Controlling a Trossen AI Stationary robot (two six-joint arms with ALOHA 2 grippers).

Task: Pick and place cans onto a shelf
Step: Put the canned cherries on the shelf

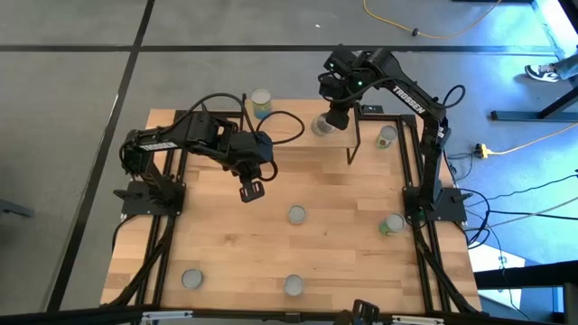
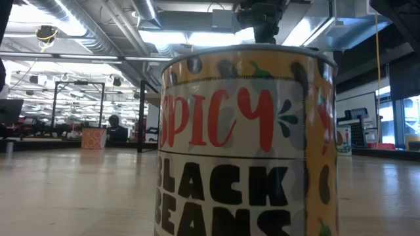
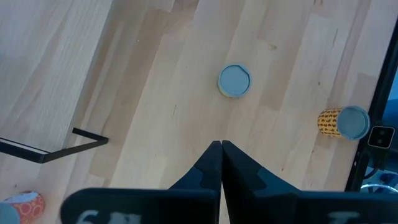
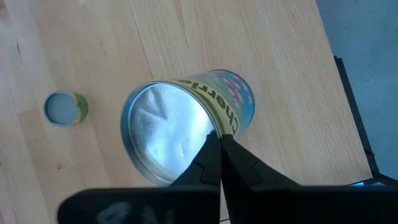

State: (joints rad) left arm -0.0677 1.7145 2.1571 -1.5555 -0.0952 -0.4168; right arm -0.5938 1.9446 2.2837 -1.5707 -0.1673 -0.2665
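My right gripper point(image 1: 336, 117) hangs shut at the table's far side, over the shelf point(image 1: 375, 162) with its thin black legs. Its tips stand over the rim of a wide blue can point(image 4: 186, 130) with a silvery top, which stands upright on wood. My left gripper point(image 1: 251, 190) hangs shut over the middle of the table and holds nothing. A silver-topped can point(image 3: 234, 81) and a yellow-labelled can point(image 3: 344, 122) stand on the table beyond it. Another can point(image 1: 386, 135) shows within the shelf's outline. My right gripper points steeply down, and its shut fingertips point(image 4: 211, 146) show against the wide can's top rim point(image 4: 205, 121) on the side next to the label. I cannot tell whether they touch the rim or hang just above it.
More cans stand about the table: one at the far edge point(image 1: 261, 101), two near the front edge point(image 1: 191, 278) point(image 1: 293, 285). The second, a black-bean can point(image 2: 246, 144), fills the low view. Black arm frames run along both table sides point(image 1: 163, 235) point(image 1: 424, 235).
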